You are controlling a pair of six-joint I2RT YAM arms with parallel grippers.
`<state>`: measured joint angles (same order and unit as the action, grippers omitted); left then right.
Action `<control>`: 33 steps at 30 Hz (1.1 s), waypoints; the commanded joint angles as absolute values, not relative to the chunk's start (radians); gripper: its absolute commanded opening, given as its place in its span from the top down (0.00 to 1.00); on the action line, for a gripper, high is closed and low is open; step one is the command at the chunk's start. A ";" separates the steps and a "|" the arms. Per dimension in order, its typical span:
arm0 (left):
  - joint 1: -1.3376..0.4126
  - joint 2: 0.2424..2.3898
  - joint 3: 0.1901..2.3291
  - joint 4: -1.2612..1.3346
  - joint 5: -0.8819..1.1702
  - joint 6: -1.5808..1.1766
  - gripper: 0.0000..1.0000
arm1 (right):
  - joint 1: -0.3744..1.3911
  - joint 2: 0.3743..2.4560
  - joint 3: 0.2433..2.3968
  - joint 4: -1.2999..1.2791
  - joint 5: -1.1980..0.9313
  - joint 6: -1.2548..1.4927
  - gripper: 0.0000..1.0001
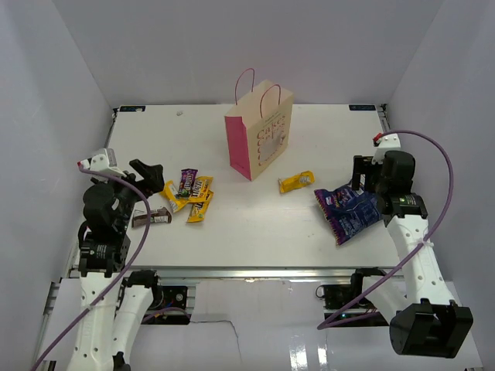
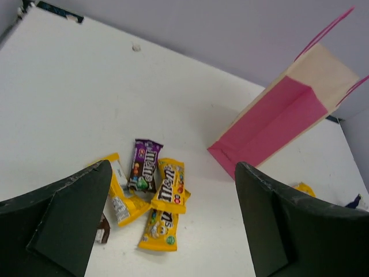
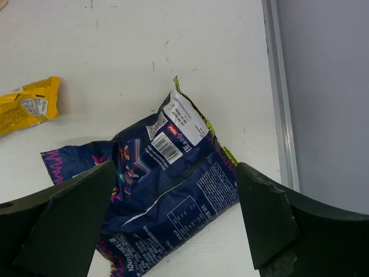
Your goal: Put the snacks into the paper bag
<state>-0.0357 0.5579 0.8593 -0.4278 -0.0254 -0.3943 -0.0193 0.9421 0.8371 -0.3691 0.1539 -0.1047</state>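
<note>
The paper bag (image 1: 263, 131) stands upright at the table's back middle, tan with pink sides; it also shows in the left wrist view (image 2: 282, 118). A cluster of small yellow, purple and brown candy packets (image 1: 189, 195) lies at left, seen in the left wrist view (image 2: 153, 196). One yellow packet (image 1: 297, 182) lies alone near the middle. The large purple-blue bag (image 1: 348, 212) lies at right, under my right gripper (image 3: 173, 225), which is open above it. My left gripper (image 1: 148, 176) is open and empty, hovering left of the candy cluster.
White walls enclose the table on three sides. A metal rail (image 3: 279, 92) runs along the table's right edge, close to the purple-blue bag. A brown bar (image 1: 151, 218) lies near the left arm.
</note>
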 commanded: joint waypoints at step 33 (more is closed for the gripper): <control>-0.034 0.571 0.752 -0.584 0.167 -0.505 0.02 | 0.344 1.414 0.804 -0.399 0.222 -0.627 0.33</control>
